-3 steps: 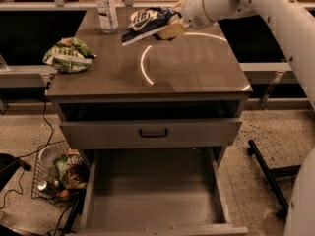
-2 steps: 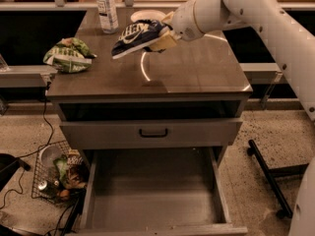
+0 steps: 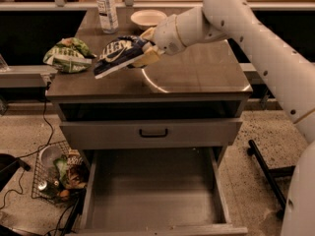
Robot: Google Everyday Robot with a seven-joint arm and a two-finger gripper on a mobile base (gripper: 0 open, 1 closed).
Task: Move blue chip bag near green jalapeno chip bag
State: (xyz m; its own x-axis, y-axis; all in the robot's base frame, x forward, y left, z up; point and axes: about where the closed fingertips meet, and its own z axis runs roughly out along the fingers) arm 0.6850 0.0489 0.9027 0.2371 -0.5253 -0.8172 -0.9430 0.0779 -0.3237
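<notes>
— What takes up the most room?

— The white arm [image 3: 256, 38]. It comes in from the right, where the edge cuts it off, and reaches left over the dark counter [image 3: 197, 77]. Below the top, the upper drawer [image 3: 152, 132] is closed and the bottom drawer [image 3: 152, 195] is pulled right out. Its front is clipped by the lower edge.

— And on the floor?

— A wire basket [image 3: 37, 181] left of the open drawer. It holds wrappers and a can or two, but they are hard to make out.

— Where are the bags?

— The green jalapeno chip bag [image 3: 66, 55] lies crumpled near the counter's left edge. The blue chip bag [image 3: 120, 53] is just to its right, close but apart from it, over the left-middle of the top.

— Which way does the blue one point?

— Its long axis slants from upper right down to lower left. The low end points at the front-left corner, beside the green bag. The white lettering faces up. I cannot tell whether that low end touches the top.

— And the gripper?

— The gripper [image 3: 146, 47] is at the bag's right end, clamped on it. That end is hidden between the tan fingers [image 3: 147, 59].

— Anything smaller?

— At the back, a pale bowl [image 3: 147, 17] and a clear bottle [image 3: 107, 6] whose top is cut off.
</notes>
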